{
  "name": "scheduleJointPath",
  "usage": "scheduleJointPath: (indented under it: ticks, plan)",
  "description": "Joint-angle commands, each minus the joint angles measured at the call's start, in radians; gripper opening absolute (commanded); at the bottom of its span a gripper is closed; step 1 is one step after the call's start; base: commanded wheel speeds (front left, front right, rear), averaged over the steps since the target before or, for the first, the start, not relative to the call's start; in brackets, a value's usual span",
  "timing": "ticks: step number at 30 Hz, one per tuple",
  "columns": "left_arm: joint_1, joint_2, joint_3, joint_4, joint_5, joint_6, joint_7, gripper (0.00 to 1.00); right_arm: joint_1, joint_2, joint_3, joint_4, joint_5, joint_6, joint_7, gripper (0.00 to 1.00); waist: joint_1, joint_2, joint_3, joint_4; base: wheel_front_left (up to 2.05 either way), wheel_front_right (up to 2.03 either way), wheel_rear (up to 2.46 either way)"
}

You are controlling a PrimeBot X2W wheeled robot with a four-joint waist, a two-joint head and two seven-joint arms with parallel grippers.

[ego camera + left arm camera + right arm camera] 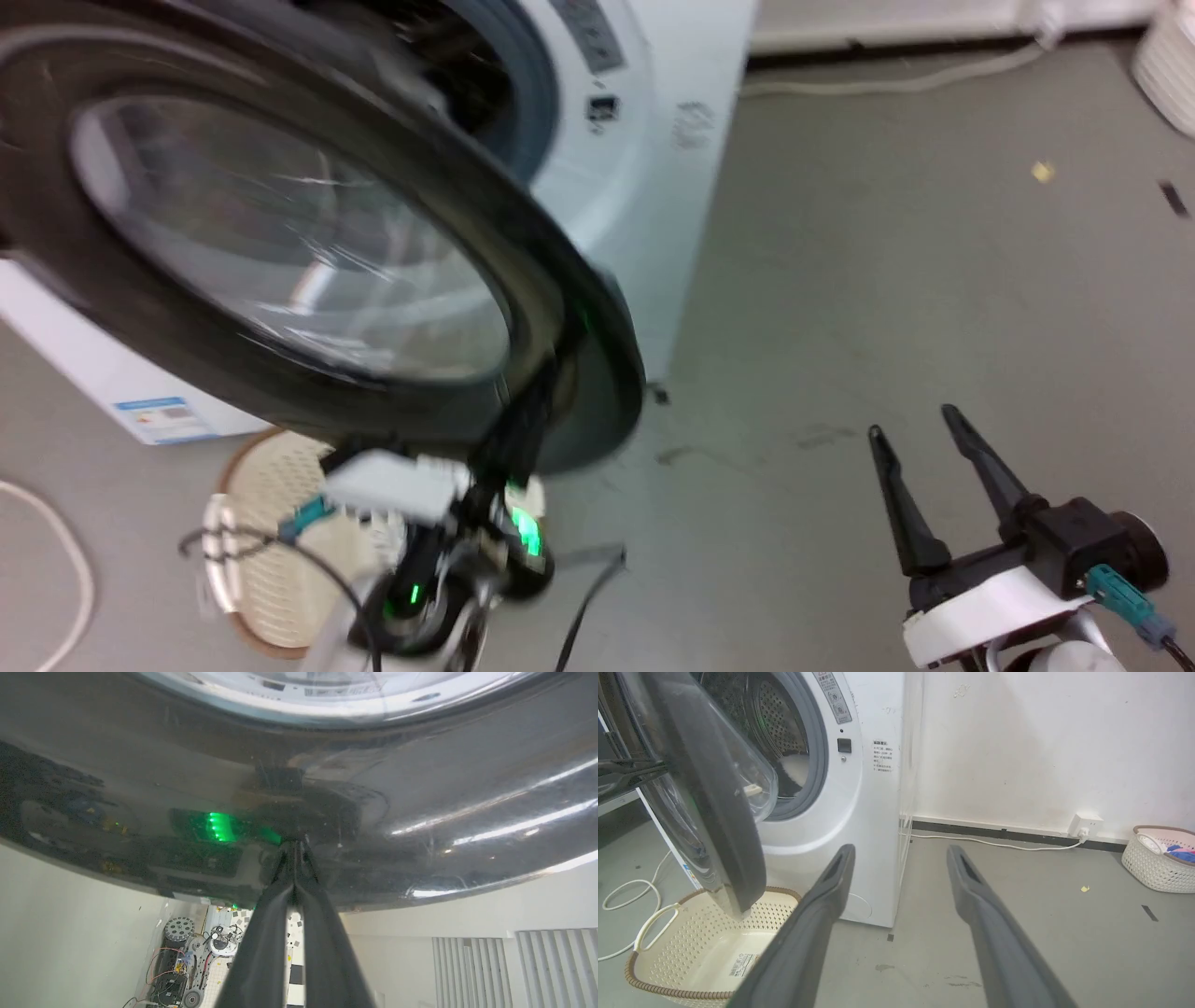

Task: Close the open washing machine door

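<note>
Left hand (295, 845) — fingers together — touches the half-open washing machine door (280, 233), glass bulging inward.

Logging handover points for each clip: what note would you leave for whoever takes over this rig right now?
Left end effector: shut, tips against the black rim of the door.
Right end effector: open, empty, idle above the floor.
Door: swung out from the washing machine, over a basket.
Done: contact made.
Remaining: push the door to until it latches.
</note>
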Motion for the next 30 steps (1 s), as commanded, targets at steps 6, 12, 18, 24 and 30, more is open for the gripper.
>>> scheduleJointPath:
  ticks: [6,12,18,24,30]
  plan:
    - [-0.212,0.000,-0.019,0.140,-0.028,-0.029,-0.186,0.00,-0.026,0.017,0.029,0.002,0.008,0.001,-0.003,1.00,-0.0002,-0.0001,0.071,-0.077,0.00,0.00,0.00]
    - [-0.289,0.000,-0.051,0.220,-0.024,-0.037,-0.247,0.00,-0.027,0.025,0.041,0.010,0.009,0.001,-0.003,1.00,-0.0002,-0.0001,0.055,-0.054,0.00,0.00,0.00]
    - [-0.188,0.022,-0.086,0.194,0.087,-0.038,-0.223,0.00,-0.003,0.019,0.035,0.016,0.004,0.001,-0.003,1.00,-0.0002,-0.0001,-0.010,0.013,0.00,0.00,0.00]
    - [-0.054,0.169,-0.224,0.171,0.395,-0.038,-0.298,1.00,0.045,0.008,0.024,0.014,-0.002,0.001,-0.003,1.00,-0.0002,-0.0001,-0.094,0.113,0.00,0.00,0.00]
    - [0.008,0.308,-0.200,0.125,0.813,0.023,-0.395,1.00,0.096,0.002,0.013,-0.004,-0.005,0.001,-0.003,1.00,-0.0002,-0.0001,-0.144,0.227,0.00,0.00,0.00]
